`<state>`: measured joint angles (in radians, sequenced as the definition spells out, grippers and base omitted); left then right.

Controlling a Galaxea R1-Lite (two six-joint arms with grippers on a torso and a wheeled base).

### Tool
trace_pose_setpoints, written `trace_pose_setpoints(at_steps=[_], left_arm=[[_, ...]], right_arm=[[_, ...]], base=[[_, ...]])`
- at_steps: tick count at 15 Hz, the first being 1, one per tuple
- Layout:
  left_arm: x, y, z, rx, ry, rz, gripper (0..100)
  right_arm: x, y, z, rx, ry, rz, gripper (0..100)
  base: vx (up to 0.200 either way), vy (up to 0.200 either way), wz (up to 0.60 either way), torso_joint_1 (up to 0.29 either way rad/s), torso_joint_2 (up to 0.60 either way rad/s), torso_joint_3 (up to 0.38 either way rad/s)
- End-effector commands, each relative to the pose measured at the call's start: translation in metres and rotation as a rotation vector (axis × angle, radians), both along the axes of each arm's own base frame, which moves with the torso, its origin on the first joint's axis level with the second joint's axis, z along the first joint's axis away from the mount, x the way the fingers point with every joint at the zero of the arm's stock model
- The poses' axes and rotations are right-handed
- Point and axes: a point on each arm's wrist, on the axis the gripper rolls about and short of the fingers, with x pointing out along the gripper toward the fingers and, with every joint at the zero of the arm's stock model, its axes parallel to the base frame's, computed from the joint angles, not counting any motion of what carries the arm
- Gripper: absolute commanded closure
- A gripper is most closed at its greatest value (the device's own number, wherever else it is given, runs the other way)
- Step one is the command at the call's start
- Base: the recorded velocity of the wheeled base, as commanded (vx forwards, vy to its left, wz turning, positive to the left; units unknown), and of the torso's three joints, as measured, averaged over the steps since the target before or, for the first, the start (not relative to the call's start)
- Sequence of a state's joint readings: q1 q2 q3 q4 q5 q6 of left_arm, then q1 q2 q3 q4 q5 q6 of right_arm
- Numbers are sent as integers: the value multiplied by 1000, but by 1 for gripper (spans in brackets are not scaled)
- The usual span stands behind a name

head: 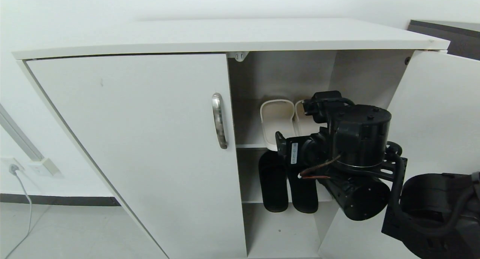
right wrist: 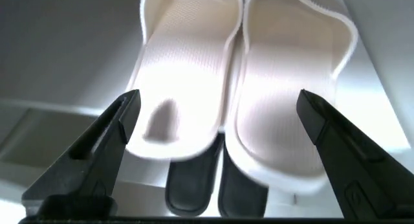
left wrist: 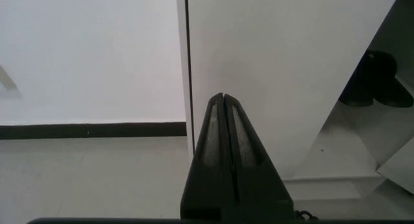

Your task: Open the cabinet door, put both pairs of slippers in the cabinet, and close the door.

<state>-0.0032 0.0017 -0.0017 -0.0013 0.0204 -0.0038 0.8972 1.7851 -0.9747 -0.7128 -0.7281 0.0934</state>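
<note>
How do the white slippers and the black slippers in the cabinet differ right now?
Shelf: white slippers sit on the upper shelf, black slippers on the one below. Gripper: the open right gripper points at the white slippers; the black slippers lie below it. Colour: white slippers pale, black slippers dark. Shared: each pair lies side by side, overhanging its shelf edge.

Bright even light; cabinet [head: 285, 75] interior shadowed; white slippers [right wrist: 284, 88] glare
</note>
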Motion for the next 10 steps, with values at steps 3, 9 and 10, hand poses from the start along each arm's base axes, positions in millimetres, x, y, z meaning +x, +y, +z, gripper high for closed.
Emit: trace_pose_setpoints(at_steps=[3,9,10], left_arm=[[0,0,0,-2,0,1,100],[0,0,0,-4,0,1,100],[0,0,0,-4,0,1,100]], right_arm=[[-10,1,-1,-4,2,27,100],[-13,1,-6,-19,12,31,100],[-13,1,-8,-24,15,31,100]], base=[[0,0,0,0,0,0],[0,0,0,0,0,0],[0,0,0,0,0,0]])
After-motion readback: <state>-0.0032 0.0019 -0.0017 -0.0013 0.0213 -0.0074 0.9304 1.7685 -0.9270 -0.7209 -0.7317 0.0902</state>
